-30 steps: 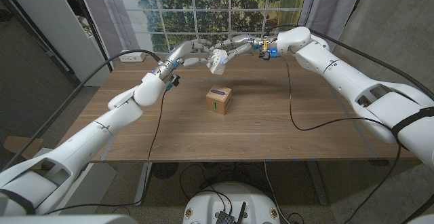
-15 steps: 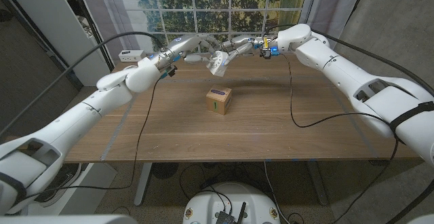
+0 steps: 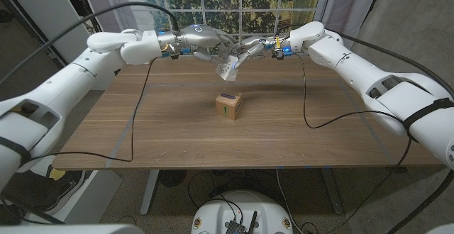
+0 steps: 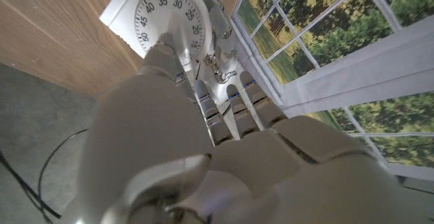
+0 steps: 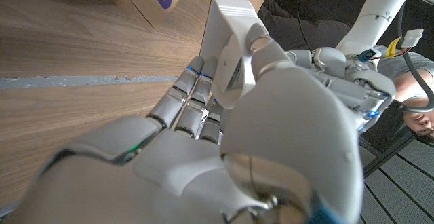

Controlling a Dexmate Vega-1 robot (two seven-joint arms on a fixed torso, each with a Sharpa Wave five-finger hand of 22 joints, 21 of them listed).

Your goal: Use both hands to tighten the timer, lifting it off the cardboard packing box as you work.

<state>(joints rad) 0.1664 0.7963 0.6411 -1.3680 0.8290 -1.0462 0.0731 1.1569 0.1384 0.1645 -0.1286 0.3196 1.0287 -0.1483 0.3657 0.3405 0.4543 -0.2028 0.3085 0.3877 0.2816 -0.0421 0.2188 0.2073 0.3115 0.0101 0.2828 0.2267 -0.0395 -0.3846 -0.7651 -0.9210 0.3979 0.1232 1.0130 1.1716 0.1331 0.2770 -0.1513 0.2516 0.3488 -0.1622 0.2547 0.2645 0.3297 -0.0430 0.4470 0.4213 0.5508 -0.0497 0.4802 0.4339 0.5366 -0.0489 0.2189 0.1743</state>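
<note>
While we hold the white timer (image 3: 228,65) in the air above the far side of the table (image 3: 284,135), our left hand (image 3: 203,38) and right hand (image 3: 248,49) both grip it. It hangs clear of the cardboard box (image 3: 228,105), which sits on the wood nearer us, well apart from it.

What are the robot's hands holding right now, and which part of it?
Both hold the white timer above the table: the right hand grips its body, the left hand has fingers on the dial face.
</note>
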